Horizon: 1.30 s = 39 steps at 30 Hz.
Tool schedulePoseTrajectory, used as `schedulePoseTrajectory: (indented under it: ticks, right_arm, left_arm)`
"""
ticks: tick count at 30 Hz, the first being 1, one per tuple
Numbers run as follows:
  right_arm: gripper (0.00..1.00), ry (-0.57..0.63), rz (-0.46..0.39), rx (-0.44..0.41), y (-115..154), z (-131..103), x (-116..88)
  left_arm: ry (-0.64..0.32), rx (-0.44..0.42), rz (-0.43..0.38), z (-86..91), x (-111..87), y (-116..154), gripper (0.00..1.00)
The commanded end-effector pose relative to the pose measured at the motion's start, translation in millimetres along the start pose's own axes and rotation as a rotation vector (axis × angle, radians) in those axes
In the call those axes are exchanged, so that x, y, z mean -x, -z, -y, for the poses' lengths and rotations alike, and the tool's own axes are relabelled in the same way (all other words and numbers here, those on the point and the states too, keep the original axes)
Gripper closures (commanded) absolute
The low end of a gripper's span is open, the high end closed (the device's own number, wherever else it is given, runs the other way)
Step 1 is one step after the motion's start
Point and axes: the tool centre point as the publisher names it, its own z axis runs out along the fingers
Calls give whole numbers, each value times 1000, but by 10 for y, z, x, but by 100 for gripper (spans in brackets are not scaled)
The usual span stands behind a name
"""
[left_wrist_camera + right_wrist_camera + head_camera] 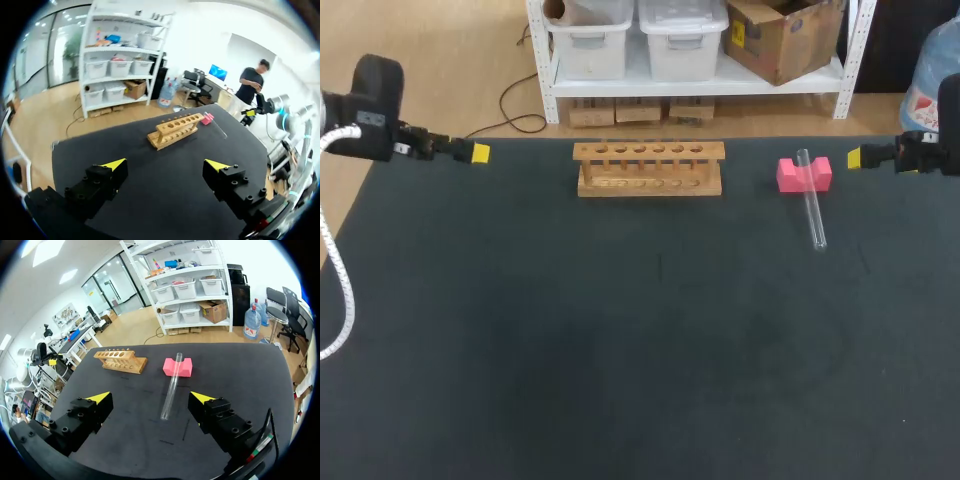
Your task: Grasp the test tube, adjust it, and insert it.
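Note:
A clear glass test tube [812,205] lies with its far end resting on a pink block [804,174] at the table's back right. A wooden rack [649,168] with a row of holes stands at the back middle. My right gripper [152,398] is open, with the test tube [170,386] and pink block [178,366] a short way ahead of it and the rack [120,360] further off. It hangs at the table's right edge [856,157]. My left gripper [167,165] is open at the far left [478,154], with the rack [176,130] far ahead.
The dark table mat [620,340] spreads wide in front of the rack. A white cable [340,290] hangs from my left arm along the table's left edge.

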Motion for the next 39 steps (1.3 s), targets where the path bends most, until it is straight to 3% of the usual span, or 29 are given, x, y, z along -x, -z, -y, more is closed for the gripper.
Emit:
schedulePoseTrajectory:
  ticks: [1,8,18,31,39]
  right_arm:
    - [0,0,-1,-10,13,-19,-3]
    - [0,0,-1,-10,13,-19,-3]
    - [0,0,-1,-10,13,-19,-3]
    - [0,0,-1,-10,13,-19,-3]
    - [0,0,-1,-10,13,-19,-3]
  left_arm:
    - [-116,-340,119,-138,4,-77,0]
    - [-240,-461,116,-317,47,-266,0]
    - [-329,-468,89,-542,118,-593,0]
    - [-365,-483,39,-596,45,-955,0]
    - [-344,-465,40,-563,-2,-1001,0]
